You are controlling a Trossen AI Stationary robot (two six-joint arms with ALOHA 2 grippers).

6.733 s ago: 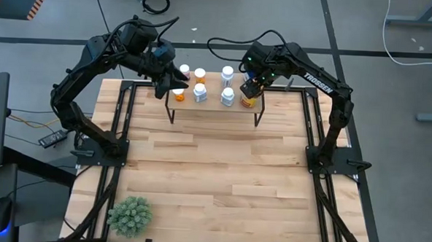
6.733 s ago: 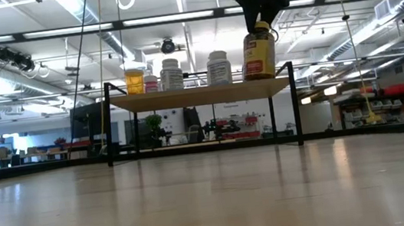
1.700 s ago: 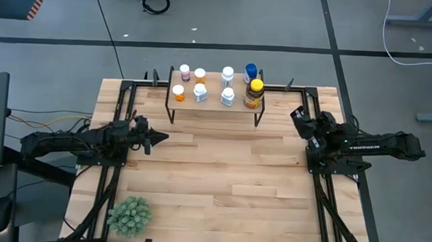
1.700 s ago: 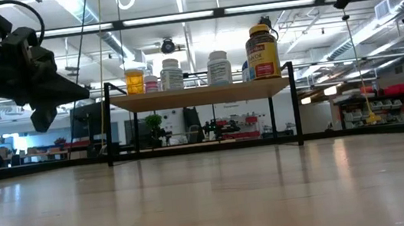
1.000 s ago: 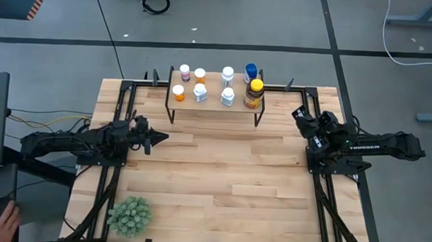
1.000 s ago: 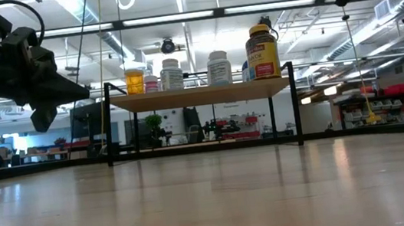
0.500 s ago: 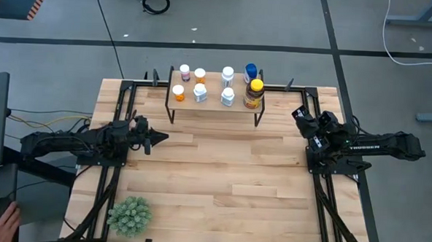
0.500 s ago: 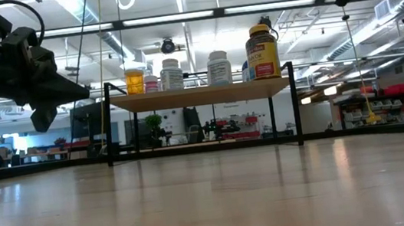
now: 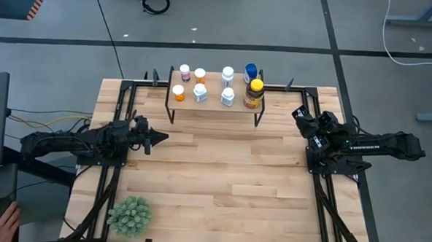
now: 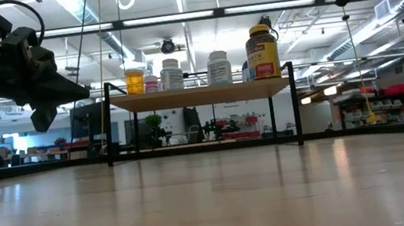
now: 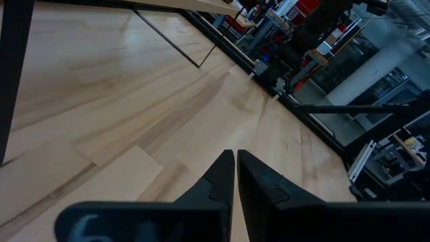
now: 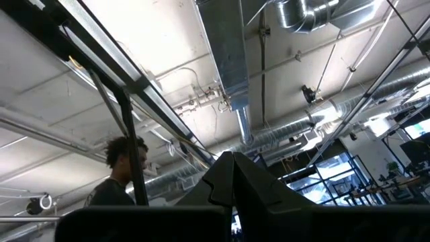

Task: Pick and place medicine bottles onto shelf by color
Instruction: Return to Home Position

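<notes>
Bottles: eight counted, all on the shelf, upper centre of the high frame
- pink, one, at the shelf's upper left
- orange, two: upper orange, lower orange
- white, three: upper white, lower-left white, lower-right white
- blue, one, upper right
- amber, one, yellow-capped, lower right, the tallest in the low view

Every bottle stands upright, cap up. The shelf's long axis runs left to right.

Arms: two
- left arm lies low at mid-left, left jaws clenched
- right arm is folded at mid-right, right jaws clenched

Surface: light wood planks. A plant sits at its lower left.

Room: grey floor, strip lights overhead. A hand shows at the lower left corner
</notes>
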